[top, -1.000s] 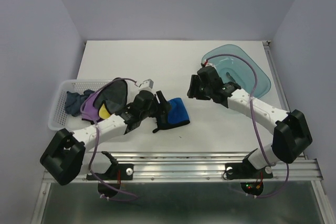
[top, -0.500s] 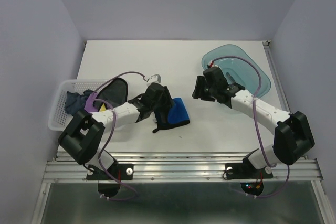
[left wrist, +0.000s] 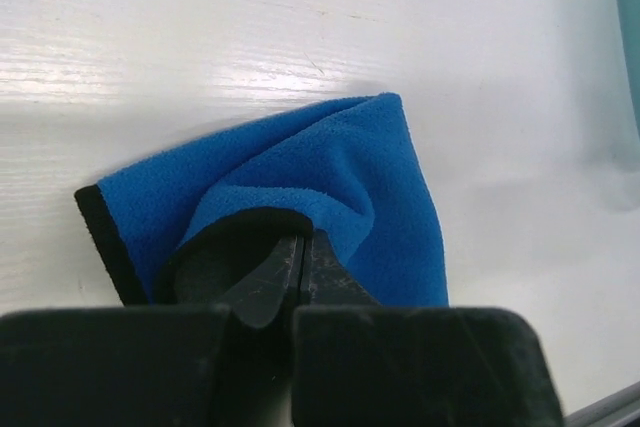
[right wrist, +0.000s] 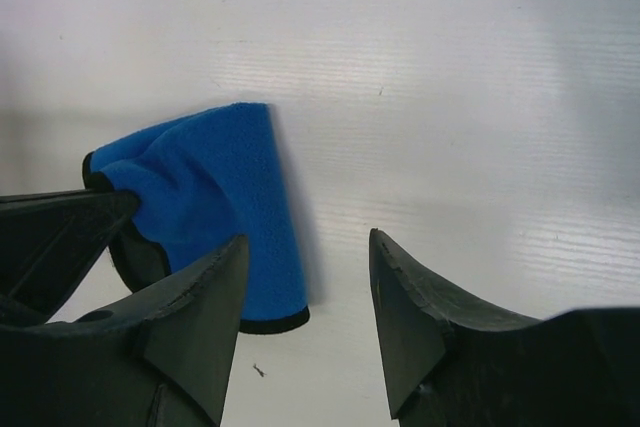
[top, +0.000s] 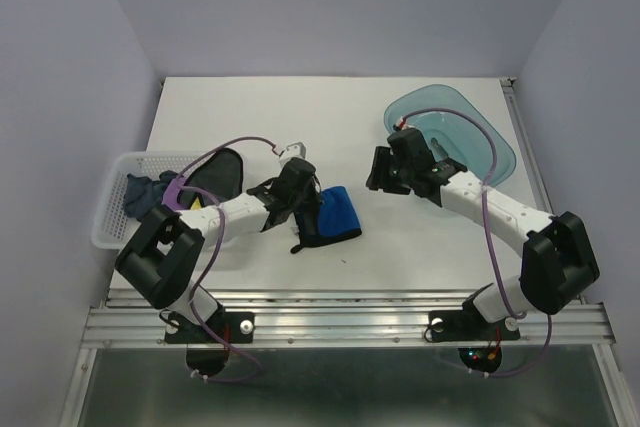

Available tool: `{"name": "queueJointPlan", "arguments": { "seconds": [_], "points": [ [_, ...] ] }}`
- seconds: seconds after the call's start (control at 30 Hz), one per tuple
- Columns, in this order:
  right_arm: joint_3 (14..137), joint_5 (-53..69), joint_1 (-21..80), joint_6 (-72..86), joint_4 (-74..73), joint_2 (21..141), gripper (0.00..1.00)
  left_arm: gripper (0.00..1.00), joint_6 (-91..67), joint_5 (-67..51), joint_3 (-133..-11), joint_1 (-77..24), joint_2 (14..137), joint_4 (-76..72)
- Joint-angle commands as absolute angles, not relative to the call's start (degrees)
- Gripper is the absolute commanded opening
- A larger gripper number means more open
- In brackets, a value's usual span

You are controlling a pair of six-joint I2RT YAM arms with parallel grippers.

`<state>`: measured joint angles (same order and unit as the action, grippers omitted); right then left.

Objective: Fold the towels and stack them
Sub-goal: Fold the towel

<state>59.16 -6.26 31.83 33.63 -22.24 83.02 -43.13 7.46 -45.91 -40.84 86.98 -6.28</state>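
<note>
A bright blue towel (top: 337, 214) with black edging lies folded over on the white table, near the front centre. My left gripper (top: 307, 209) is at the towel's left side. In the left wrist view its jaws are shut on the black-edged hem (left wrist: 250, 222) of the blue towel (left wrist: 330, 162), which arches up over the tips. My right gripper (top: 373, 175) hovers open to the right of the towel (right wrist: 215, 187), with nothing between its fingers (right wrist: 205, 287). A navy towel (top: 143, 191) and a purple towel (top: 176, 197) lie in the basket.
The white mesh basket (top: 108, 219) stands at the left, and a dark cloth (top: 222, 171) hangs over its right end. A translucent teal tray (top: 470, 137) sits at the back right, behind the right arm. Purple cables loop over both arms.
The left gripper has closed on the blue towel's hem. The left arm's elbow swung in over the basket side. The right gripper drifted slightly right and stayed open.
</note>
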Motion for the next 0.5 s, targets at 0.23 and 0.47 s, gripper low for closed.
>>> {"name": "queueJointPlan", "arguments": {
  "seconds": [0.23, 0.47],
  "points": [
    [58.01, 7.8, 31.55, 27.34, -14.6, 86.39, 0.49, 0.0, -42.98, 8.09, -44.65, -38.41, 80.69, -4.66],
    [58.71, 13.18, 33.13, 26.37, -10.81, 90.69, 0.43, 0.0, -42.54, 7.3, -42.37, -36.39, 80.77, -4.92]
  ]
}}
